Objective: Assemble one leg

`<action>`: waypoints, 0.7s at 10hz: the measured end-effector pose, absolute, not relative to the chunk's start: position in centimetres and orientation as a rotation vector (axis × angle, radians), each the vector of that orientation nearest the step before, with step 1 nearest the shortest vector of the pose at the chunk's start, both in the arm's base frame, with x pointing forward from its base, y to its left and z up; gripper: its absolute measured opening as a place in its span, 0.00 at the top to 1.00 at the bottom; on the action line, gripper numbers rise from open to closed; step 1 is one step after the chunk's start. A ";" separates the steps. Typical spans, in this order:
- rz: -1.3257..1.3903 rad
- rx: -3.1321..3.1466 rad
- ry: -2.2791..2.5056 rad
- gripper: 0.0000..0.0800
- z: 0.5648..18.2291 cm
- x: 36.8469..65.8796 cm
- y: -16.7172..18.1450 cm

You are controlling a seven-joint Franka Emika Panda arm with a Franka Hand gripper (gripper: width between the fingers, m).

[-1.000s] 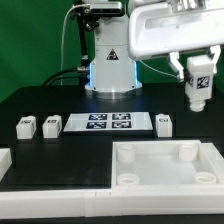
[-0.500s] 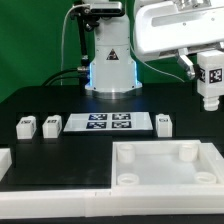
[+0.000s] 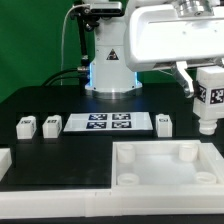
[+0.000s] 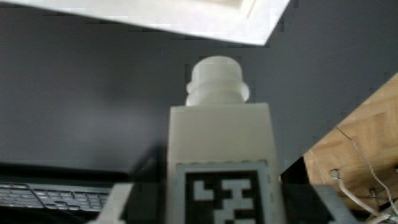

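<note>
White plastic leg [image 3: 207, 112] sits high at the exterior view's right edge, clamped in the claw [image 3: 205, 90]. The claw's fingers are closed against the sides of the blocky head. The head is up and the round stem [image 3: 207, 127] points down, near upright. A square black-and-white tag [image 3: 212, 90] on the head faces the camera. The stem tip is clear of the black worktop [image 3: 60, 150], with nothing touching it from below.

The wrist view looks along the same leg [image 4: 217, 140]. The tag [image 4: 224, 200] is nearest the lens and the rounded stem [image 4: 215, 80] points away over dark worktop [image 4: 89, 110]. A corner of a white part [image 4: 160, 15] lies beyond the stem tip, apart from it. The fingers themselves are hard to make out in this view.

On the worktop, a large white tray-like part [image 3: 165, 172] with corner sockets lies in the foreground. The held leg is above and behind its far right corner, and I cannot tell whether it is over the tray or behind it.

The marker board [image 3: 108, 123] lies flat mid-worktop. Three loose legs rest in a row with it, two [image 3: 26, 126] [image 3: 50, 124] towards the exterior view's left and one [image 3: 164, 122] just beside the board's right end. Another white part [image 3: 5, 160] is cut off at the left edge.
</note>
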State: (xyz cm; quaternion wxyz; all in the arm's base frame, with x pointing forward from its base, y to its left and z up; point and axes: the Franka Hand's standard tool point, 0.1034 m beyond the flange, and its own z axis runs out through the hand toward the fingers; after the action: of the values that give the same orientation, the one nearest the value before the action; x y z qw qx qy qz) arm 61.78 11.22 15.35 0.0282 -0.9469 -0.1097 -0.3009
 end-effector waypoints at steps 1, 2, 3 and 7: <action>-0.926 -2.924 -0.338 0.64 15.3 61.7 11.2; -0.925 -2.924 -0.338 0.64 15.2 61.7 11.2; -0.924 -2.925 -0.337 0.64 15.2 61.7 11.1; -0.921 -2.930 -0.325 0.64 12.0 62.3 10.8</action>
State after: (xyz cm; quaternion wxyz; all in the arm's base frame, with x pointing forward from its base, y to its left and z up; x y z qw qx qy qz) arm 62.33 10.81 12.04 0.0265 -0.9484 -0.1050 -0.2981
